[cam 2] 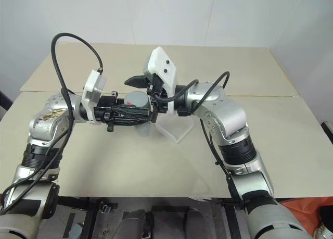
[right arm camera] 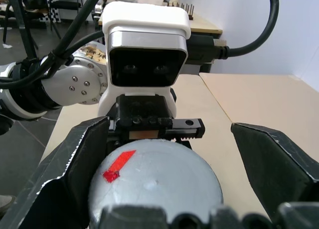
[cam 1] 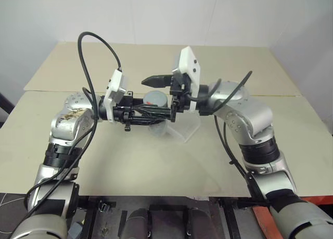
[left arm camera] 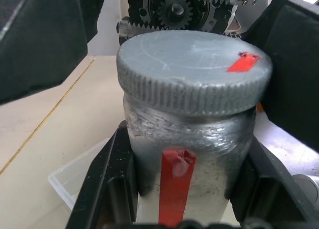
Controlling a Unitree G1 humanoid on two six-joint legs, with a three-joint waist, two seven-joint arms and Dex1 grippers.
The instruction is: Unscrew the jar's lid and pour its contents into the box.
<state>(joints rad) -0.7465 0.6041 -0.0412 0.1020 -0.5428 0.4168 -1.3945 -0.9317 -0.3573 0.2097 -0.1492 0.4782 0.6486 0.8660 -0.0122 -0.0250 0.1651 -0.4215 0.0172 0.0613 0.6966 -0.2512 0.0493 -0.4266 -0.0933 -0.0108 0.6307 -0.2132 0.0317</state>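
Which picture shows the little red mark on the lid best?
The left wrist view: the lid is close up, its red mark plain at the edge. The right wrist view shows the mark from above, between the right jaws. In the eye views the lid is a small grey disc; no mark can be made out.

No readable text anywhere. The jar carries only a plain vertical red stripe on its side, with no lettering on it. The lid shows a small red mark near its edge, a bare patch of colour with no number or word. The white camera housing seen from the right wrist has no brand or marking that can be made out.
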